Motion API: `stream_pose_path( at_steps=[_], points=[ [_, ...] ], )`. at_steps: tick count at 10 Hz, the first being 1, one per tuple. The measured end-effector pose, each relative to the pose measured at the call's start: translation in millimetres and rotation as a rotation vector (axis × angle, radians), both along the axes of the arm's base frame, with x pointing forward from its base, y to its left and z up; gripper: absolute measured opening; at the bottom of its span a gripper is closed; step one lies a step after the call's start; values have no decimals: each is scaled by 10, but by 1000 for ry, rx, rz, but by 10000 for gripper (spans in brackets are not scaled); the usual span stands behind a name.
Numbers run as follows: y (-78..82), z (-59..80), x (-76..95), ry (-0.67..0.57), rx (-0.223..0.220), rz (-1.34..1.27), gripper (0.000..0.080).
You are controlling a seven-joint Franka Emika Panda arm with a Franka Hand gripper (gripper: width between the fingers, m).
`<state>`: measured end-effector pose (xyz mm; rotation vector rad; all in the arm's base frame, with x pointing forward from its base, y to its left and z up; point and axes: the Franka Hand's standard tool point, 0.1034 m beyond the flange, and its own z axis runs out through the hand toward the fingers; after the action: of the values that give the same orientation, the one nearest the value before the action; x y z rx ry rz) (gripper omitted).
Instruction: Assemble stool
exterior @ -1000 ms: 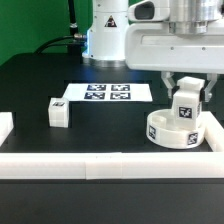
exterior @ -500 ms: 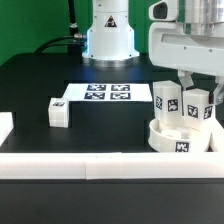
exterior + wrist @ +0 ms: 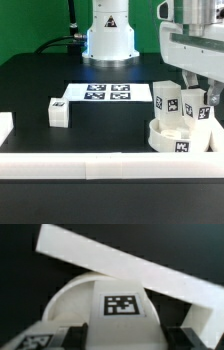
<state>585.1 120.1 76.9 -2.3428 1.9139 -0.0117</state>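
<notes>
The white ring-shaped seat (image 3: pixel 178 141) lies at the exterior view's right, against the front rail. One leg block (image 3: pixel 167 100) stands upright on its rim. My gripper (image 3: pixel 199 98) is shut on a second leg block (image 3: pixel 197 112), which is upright over the seat beside the first. In the wrist view this held block (image 3: pixel 122 306) shows its tag between my dark fingers (image 3: pixel 76 336), with the seat's curved wall (image 3: pixel 72 294) behind it. A third leg block (image 3: pixel 58 112) lies loose on the table at the left.
The marker board (image 3: pixel 108 93) lies flat mid-table, before the arm's base. A long white border rail (image 3: pixel 100 165) runs along the front; the right side rail crosses the wrist view (image 3: pixel 130 266). A short rail piece (image 3: pixel 5 126) is at the left edge.
My gripper has shifted to the exterior view's right with its leg block. The other upright leg block on the seat now shows beside it.
</notes>
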Motion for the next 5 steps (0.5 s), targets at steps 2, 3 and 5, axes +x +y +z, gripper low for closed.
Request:
stream_pose_path(
  at_steps=[2, 3, 5],
  points=[
    [-1, -6, 16, -45, 42, -229, 337],
    [-9, -8, 19, -55, 68, -326, 337],
    [-2, -13, 20, -51, 117, -512, 337]
  ],
)
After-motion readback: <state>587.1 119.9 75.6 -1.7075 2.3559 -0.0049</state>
